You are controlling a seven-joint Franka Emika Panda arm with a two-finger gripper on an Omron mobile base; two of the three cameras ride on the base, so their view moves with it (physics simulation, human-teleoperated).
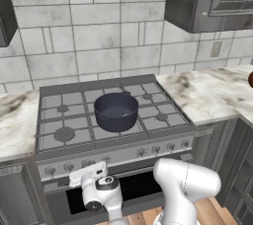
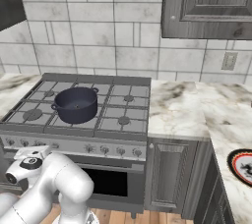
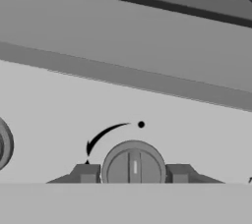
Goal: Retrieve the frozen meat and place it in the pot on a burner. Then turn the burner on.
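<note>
While the arm reaches low toward the front of the range, the stove (image 1: pixel 113 120) spreads across the middle of both base views, set between stretches of marbled counter (image 2: pixel 182 105) under a tiled wall (image 1: pixel 99 36) and grey upper cabinets (image 2: pixel 206 4). Its grey grates cover several burners, and a row of knobs runs along the front panel (image 1: pixel 118 157) below them, above the dark oven window.

On the stove, the pot (image 1: pixel 116 112) stands upright on a centre burner, its dark blue-grey wall straight and its inside showing nothing but the dark bottom. In the right base view it sits at about nine o'clock from the middle of the frame (image 2: pixel 75 104). At four o'clock in that view a round plate with a red rim (image 2: pixel 242 165) lies at the counter's edge, well apart from the stove.

The white arm (image 1: pixel 185 187) bends in the foreground, its hand pointing at the left part of the knob row.

In the hand view the gripper (image 3: pixel 133 173) faces the panel squarely, and one round knob (image 3: pixel 133 166) sits between the two dark fingertips (image 3: pixel 86 173), its pointer line upright beneath a curved arrow and a dot. The jaws stand narrow, closed on either side of this knob. Another knob's edge (image 3: pixel 4 144) shows at nine o'clock.
</note>
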